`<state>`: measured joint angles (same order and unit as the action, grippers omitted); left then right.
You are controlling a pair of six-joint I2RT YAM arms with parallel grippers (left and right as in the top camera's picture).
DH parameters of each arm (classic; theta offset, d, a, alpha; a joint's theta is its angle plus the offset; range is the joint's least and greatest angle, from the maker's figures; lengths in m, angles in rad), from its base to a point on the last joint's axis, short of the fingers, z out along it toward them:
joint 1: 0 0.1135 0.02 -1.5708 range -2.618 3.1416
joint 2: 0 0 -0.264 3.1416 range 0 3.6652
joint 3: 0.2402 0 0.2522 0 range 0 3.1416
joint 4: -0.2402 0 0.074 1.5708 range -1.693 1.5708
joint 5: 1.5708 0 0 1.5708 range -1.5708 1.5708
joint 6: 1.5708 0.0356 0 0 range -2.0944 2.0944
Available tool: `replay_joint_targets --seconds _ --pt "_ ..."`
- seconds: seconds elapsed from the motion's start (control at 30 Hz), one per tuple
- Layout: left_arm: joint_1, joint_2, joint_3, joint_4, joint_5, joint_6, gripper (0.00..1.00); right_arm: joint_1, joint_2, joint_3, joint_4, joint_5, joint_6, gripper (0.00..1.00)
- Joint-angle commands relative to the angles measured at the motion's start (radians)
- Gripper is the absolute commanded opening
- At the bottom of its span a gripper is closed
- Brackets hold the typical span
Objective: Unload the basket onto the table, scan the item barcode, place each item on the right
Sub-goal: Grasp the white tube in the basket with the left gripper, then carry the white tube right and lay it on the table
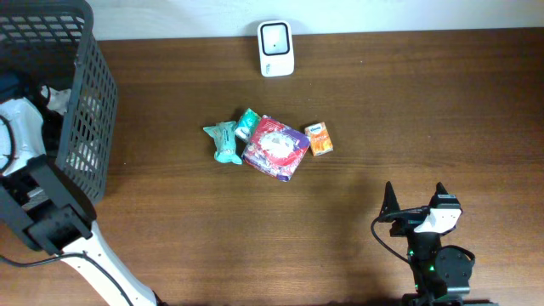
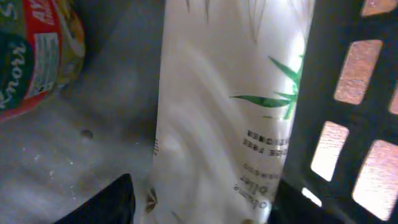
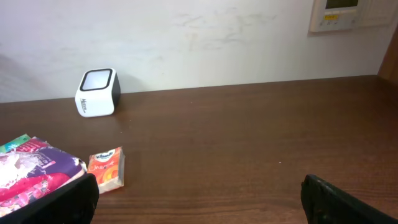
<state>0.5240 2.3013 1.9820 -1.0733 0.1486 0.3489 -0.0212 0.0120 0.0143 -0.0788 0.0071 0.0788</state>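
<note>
In the left wrist view my left gripper (image 2: 202, 208) is down inside the dark basket (image 2: 348, 43). Its two dark fingers flank a white bottle (image 2: 224, 106) printed with green leaves. The right finger lies against the bottle's edge, and a sliver of basket floor shows beside the left finger. From overhead the left jaws are hidden inside the basket (image 1: 85, 93). The white barcode scanner (image 1: 276, 48) (image 3: 96, 92) stands at the table's far edge. My right gripper (image 1: 414, 200) (image 3: 199, 199) hovers open and empty near the front right.
A red and green Knorr pack (image 2: 31, 56) lies in the basket beside the bottle. On the table's middle lie a teal packet (image 1: 225, 140), a purple and red pouch (image 1: 276, 149) (image 3: 31, 171) and a small orange box (image 1: 319, 138) (image 3: 106, 169).
</note>
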Motion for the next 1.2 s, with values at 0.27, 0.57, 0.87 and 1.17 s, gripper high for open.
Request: replay_joint_targets --seconds 0.27,0.57,0.87,1.17 --pt "0.01 -0.022 0.169 -0.1 0.065 -0.285 0.0 -0.005 -0.006 -0.009 -0.003 0.008 0.0 0.99" --pt "0.01 -0.266 0.446 -0.08 0.732 -0.396 0.0 -0.005 -0.006 -0.009 -0.003 0.008 0.0 0.99" --pt "0.004 -0.511 0.463 0.084 0.896 -0.63 0.0 -0.005 -0.006 -0.009 -0.003 0.008 0.0 0.99" --pt "-0.586 -0.527 0.314 -0.214 0.393 -0.633 0.0 -0.005 -0.006 -0.009 -0.003 0.008 0.0 0.99"
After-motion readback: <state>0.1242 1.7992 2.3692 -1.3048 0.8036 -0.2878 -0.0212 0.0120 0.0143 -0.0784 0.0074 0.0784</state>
